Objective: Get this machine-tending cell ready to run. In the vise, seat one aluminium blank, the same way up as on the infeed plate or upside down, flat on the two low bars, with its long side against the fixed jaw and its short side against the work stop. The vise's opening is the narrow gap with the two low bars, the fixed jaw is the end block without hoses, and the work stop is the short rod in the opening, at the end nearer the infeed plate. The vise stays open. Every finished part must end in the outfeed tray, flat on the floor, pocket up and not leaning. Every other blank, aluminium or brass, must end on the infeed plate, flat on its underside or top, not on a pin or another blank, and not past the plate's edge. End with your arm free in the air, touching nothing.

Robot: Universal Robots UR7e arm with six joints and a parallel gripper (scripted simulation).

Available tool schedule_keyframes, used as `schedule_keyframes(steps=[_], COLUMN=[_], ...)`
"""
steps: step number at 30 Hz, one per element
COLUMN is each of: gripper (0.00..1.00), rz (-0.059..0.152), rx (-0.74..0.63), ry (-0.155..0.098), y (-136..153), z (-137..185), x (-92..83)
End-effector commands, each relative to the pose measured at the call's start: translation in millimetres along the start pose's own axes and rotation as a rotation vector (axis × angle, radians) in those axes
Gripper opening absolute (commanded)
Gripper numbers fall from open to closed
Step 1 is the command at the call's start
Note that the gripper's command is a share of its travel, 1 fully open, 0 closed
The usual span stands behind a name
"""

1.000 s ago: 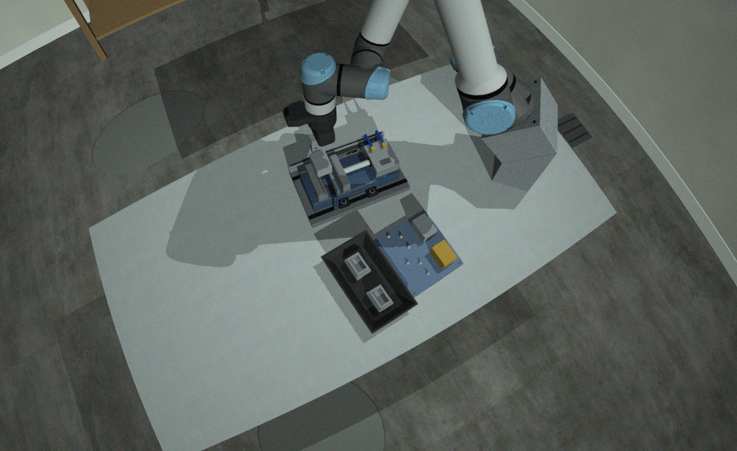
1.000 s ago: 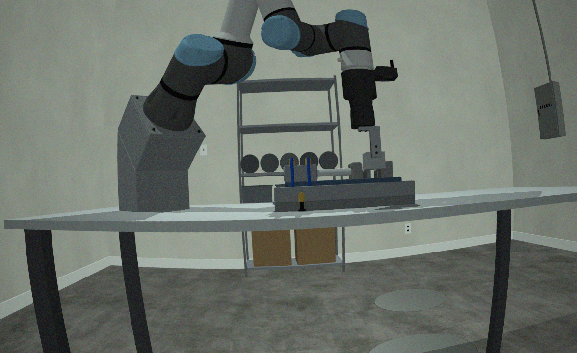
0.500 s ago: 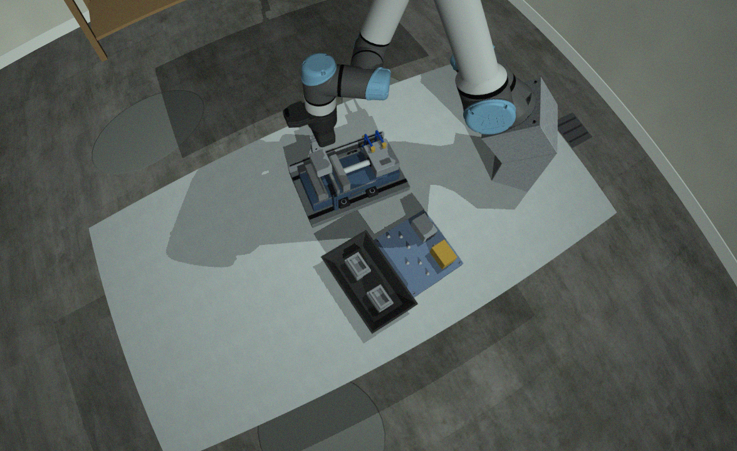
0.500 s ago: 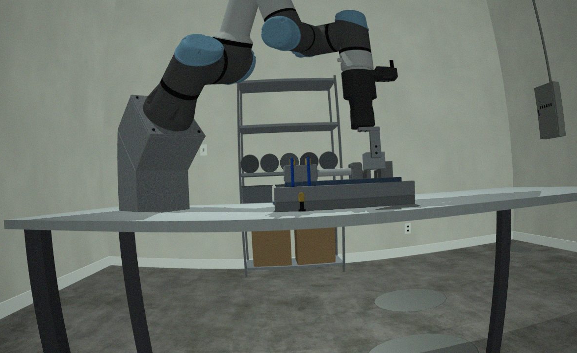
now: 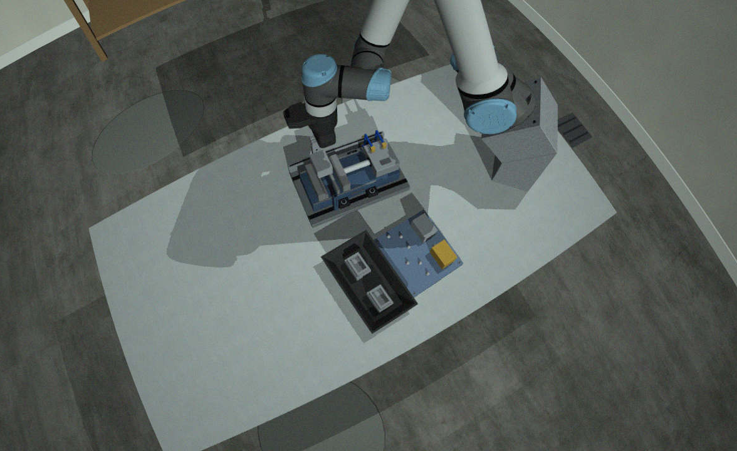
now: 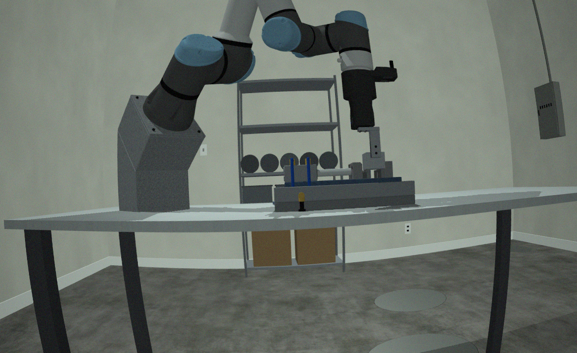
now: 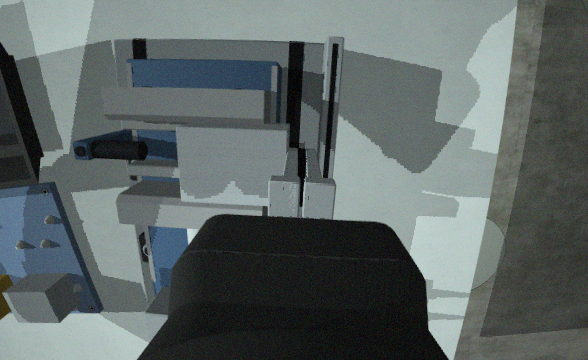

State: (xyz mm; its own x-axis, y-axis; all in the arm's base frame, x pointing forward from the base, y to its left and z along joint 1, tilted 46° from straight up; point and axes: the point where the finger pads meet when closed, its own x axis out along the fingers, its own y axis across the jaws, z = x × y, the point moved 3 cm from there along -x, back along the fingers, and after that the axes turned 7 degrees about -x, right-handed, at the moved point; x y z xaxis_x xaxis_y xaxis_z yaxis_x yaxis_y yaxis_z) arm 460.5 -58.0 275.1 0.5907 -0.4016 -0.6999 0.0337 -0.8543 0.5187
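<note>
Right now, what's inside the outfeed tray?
Two finished parts lie in the black tray, apart, pockets up. No blanks there. The floor beneath them is covered.

Blue infeed plate [image 5: 402, 263], yellow brass blank [image 5: 443, 254], black tray [image 5: 340, 280].

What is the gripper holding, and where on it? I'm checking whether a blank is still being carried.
Nothing. The gripper is shut with its fingers together and nothing between them, beside the aluminium blank in the vise.
</note>
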Motion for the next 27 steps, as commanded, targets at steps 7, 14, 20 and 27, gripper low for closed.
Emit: schedule_keyframes(steps=[7,14,20,27], gripper=[0.0,0.0,0.0,0.0], rz=[0.0,0.0,0.0,0.0], rx=[0.0,0.0,0.0,0.0], ry=[0.001,0.001,0.001,0.001], y=[-2.3,-4.3,-6.0,-7.5], z=[-0.6,-0.9,-1.1,-1.3], x=[-0.4,-0.4,-0.4,-0.4])
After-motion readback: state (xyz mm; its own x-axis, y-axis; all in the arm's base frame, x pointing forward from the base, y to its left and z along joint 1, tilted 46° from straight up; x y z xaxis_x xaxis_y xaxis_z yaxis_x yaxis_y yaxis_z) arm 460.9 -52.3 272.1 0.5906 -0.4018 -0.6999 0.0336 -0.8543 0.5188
